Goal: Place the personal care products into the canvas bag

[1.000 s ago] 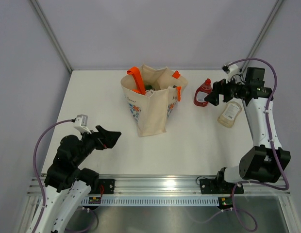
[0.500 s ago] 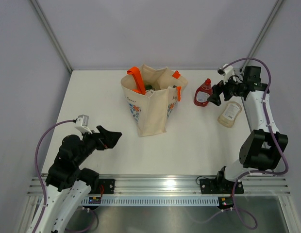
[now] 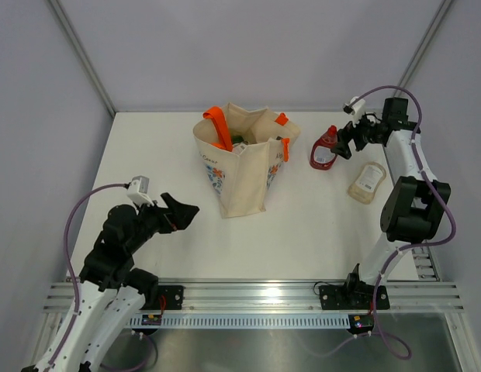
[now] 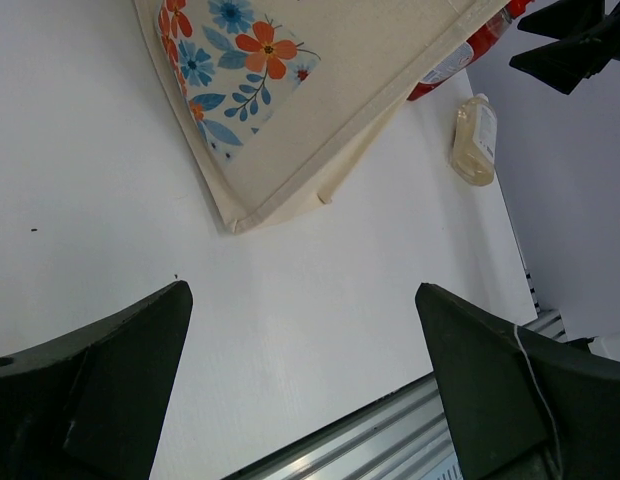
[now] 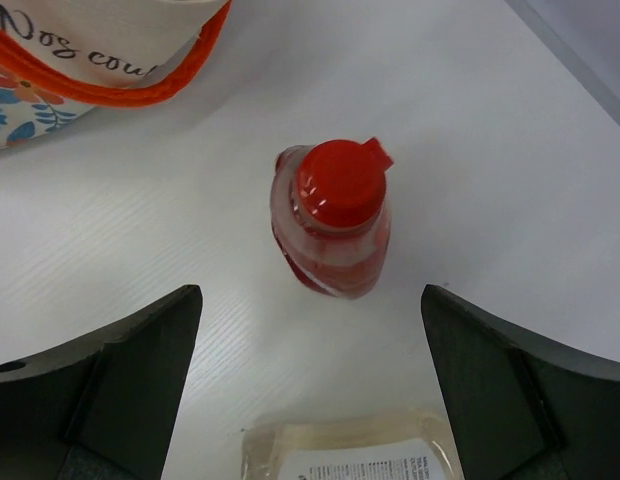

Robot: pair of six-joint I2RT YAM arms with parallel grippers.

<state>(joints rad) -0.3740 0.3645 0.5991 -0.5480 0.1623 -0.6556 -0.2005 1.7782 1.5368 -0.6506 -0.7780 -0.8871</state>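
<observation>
The canvas bag [image 3: 242, 159] stands upright at the table's middle back, beige with orange handles and a floral print; something dark shows inside it. A red bottle [image 3: 324, 148] stands to its right, and it shows in the right wrist view [image 5: 335, 220] with its red cap up. A pale beige bottle [image 3: 367, 182] lies flat further right, also in the right wrist view [image 5: 355, 452] and the left wrist view [image 4: 474, 139]. My right gripper [image 3: 345, 144] is open and empty, just right of the red bottle. My left gripper [image 3: 181, 215] is open and empty, above the near left table, left of the bag [image 4: 320, 90].
The white table [image 3: 163, 163] ends in a metal rail [image 3: 256, 294] at the near edge. Grey walls stand close at the left, back and right.
My right arm has swung toward the back and its gripper has stayed next to the red bottle. My left gripper has shifted slightly right and forward.
</observation>
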